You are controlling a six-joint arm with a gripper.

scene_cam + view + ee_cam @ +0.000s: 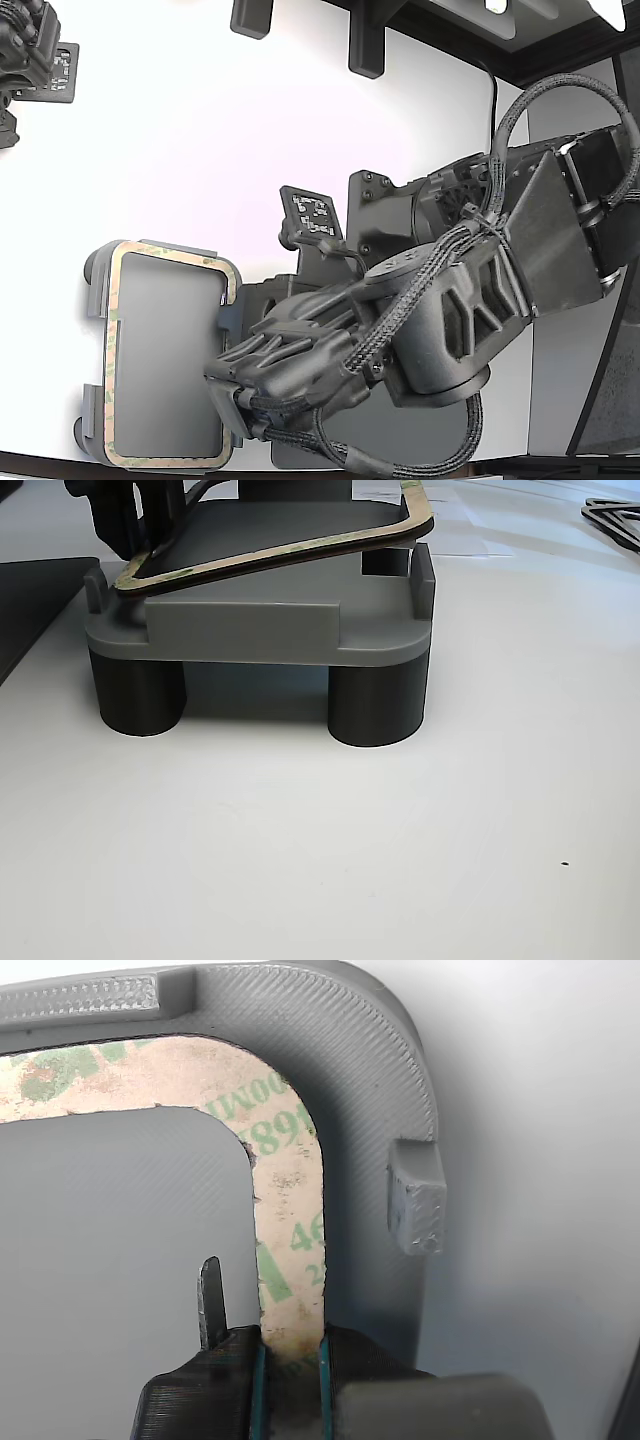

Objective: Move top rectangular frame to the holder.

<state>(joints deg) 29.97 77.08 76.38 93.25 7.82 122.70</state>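
Though tilted, frame over holder

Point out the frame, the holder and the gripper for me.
frame [290, 1230]: wrist view, on its long side just above the grip.
holder [240, 630]: other view, on its front wall.
gripper [292, 1360]: wrist view, between the fingertips pinching the frame's edge.

Tan-beige, green-mottled top rectangular frame, tilted above light grey holder, one end raised off it
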